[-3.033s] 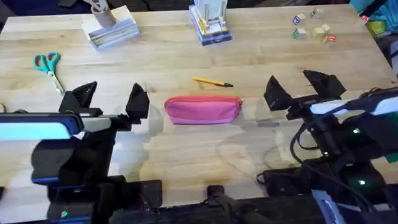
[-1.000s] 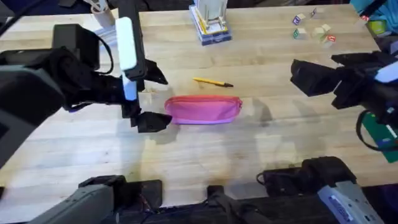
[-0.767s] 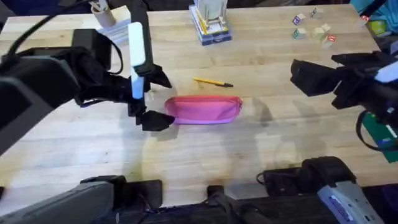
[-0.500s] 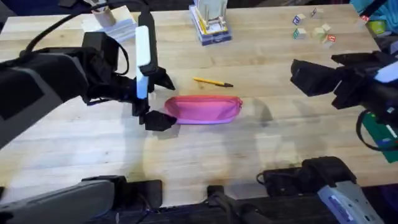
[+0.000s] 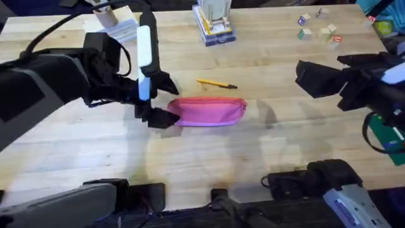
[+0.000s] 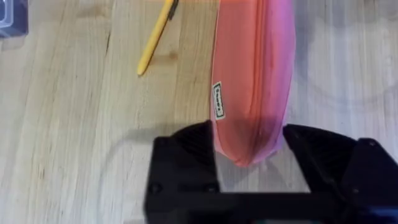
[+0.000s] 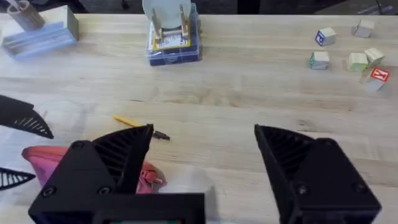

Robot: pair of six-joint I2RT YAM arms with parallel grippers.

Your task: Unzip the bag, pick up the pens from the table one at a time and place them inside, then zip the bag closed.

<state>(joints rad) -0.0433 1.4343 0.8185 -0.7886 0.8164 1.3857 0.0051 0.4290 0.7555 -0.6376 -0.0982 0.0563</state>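
- Table (image 5: 253, 164): light wood planks.
- Bag (image 5: 209, 111): pink, lying flat near the middle, zipper edge toward the far side.
- Pen (image 5: 216, 83): yellow, just beyond the bag, not touching it.
- My left gripper (image 5: 161, 99): fingers spread wide, straddling the bag's left end (image 6: 249, 124).
- My right gripper (image 7: 202, 168): fingers wide apart, well right of the bag, holding nothing.

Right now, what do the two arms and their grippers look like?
Both arms are black. The left arm carries a white bar along its wrist. The left gripper and right gripper have black, wedge-shaped fingers with ribbed inner faces. Black cables loop beside the right arm.
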